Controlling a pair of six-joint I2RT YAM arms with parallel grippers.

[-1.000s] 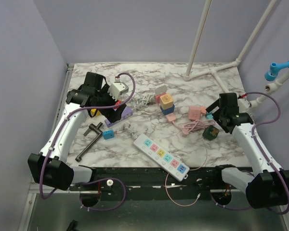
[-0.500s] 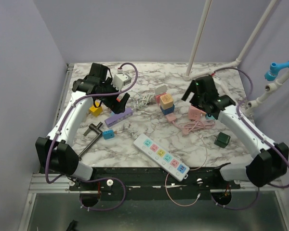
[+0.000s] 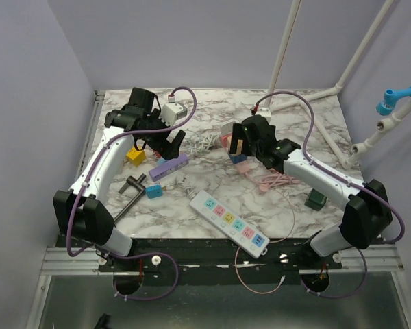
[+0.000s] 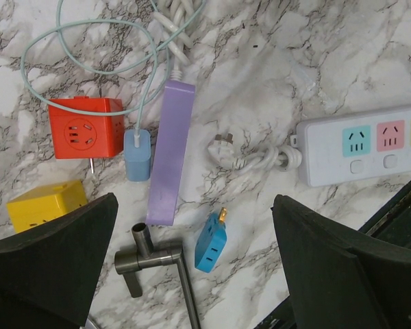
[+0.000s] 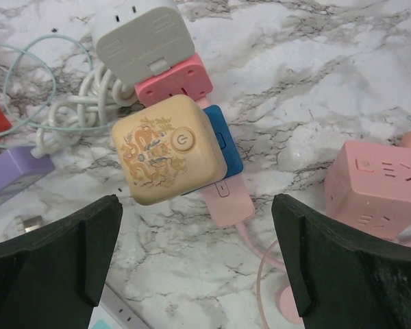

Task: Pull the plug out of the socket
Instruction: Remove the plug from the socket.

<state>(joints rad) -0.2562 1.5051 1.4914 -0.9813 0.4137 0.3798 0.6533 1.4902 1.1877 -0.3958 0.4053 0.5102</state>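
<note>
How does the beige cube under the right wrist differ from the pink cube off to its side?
The beige cube carries a gold dragon print and a round power button on top; the pink cube shows only small markings. The beige cube sits packed against a blue block and a smaller pink block; the pink cube stands clear of that cluster. Both are rounded cubes on the marble table.

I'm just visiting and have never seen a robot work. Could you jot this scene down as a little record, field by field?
Left hand: open, holding nothing
Below it: red socket cube, light-blue plug against its side
Right hand: open, holding nothing
Below it: cream cube clustered with a blue block; pink plug at the blue block
Power strip: white, near edge, no plugs seen in it
Task state: no plug grasped yet
</note>
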